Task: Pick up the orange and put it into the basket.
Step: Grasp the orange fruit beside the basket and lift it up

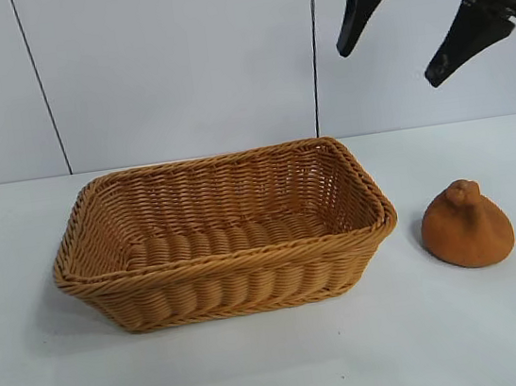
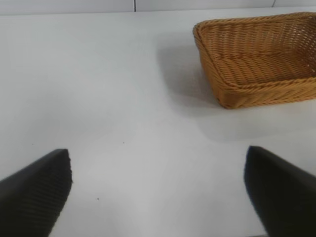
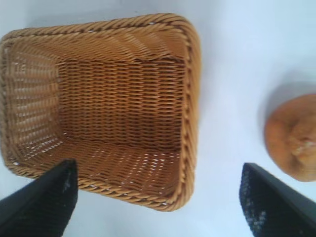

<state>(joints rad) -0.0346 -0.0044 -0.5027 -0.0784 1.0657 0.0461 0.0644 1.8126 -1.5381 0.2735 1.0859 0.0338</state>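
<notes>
The orange [image 1: 466,225] is a dull orange-brown dome with a small knob on top, resting on the white table just right of the basket [image 1: 249,270]. That basket is a large rectangular wicker one with nothing inside. My right gripper [image 1: 391,59] hangs open high above the gap between basket and orange, nothing between its fingers. In the right wrist view the basket [image 3: 190,98] and the orange [image 3: 291,136] lie beneath the gripper [image 3: 158,170]. My left gripper [image 2: 158,160] is open over bare table, left of the basket [image 2: 232,94]; it is out of the exterior view.
A white table [image 1: 281,371] carries everything, with a pale panelled wall [image 1: 174,61] behind it. Bare table lies in front of the basket and around the orange.
</notes>
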